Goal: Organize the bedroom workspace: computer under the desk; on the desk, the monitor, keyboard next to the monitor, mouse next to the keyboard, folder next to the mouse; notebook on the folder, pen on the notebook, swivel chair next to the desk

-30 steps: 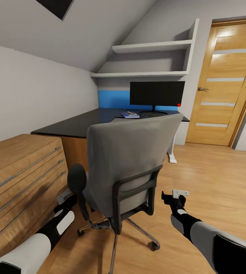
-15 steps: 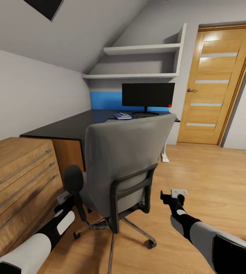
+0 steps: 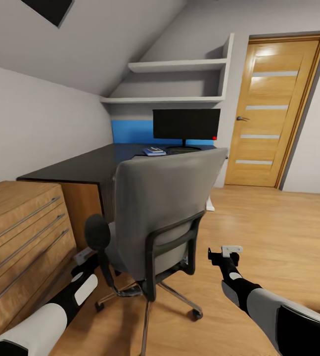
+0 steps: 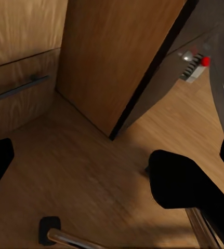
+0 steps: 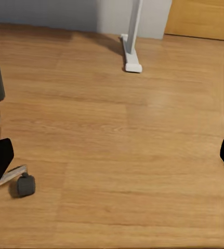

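The swivel chair (image 3: 164,207) stands with its grey back toward me, in front of the black-topped desk (image 3: 75,168). On the desk's far end are the monitor (image 3: 186,123) and the blue folder (image 3: 154,152); what lies on the folder is too small to tell. Keyboard, mouse, notebook and pen are hidden. My left gripper (image 3: 84,255) (image 4: 112,161) hangs open low beside the chair's black armrest (image 4: 182,181). My right gripper (image 3: 224,253) (image 5: 112,161) is open over the floor right of the chair. A grey box with a red dot, the computer (image 4: 197,65), sits under the desk.
A light wooden drawer chest (image 3: 16,232) stands close on the left. A wooden door (image 3: 273,109) is at the back right, wall shelves (image 3: 174,81) hang above the desk. The white desk leg (image 5: 132,41) and a chair caster (image 5: 25,185) rest on wood floor.
The head view has swung to the right, so the desk, monitor and door sit further left in the picture. Both arms hold the same pose, grippers still open.
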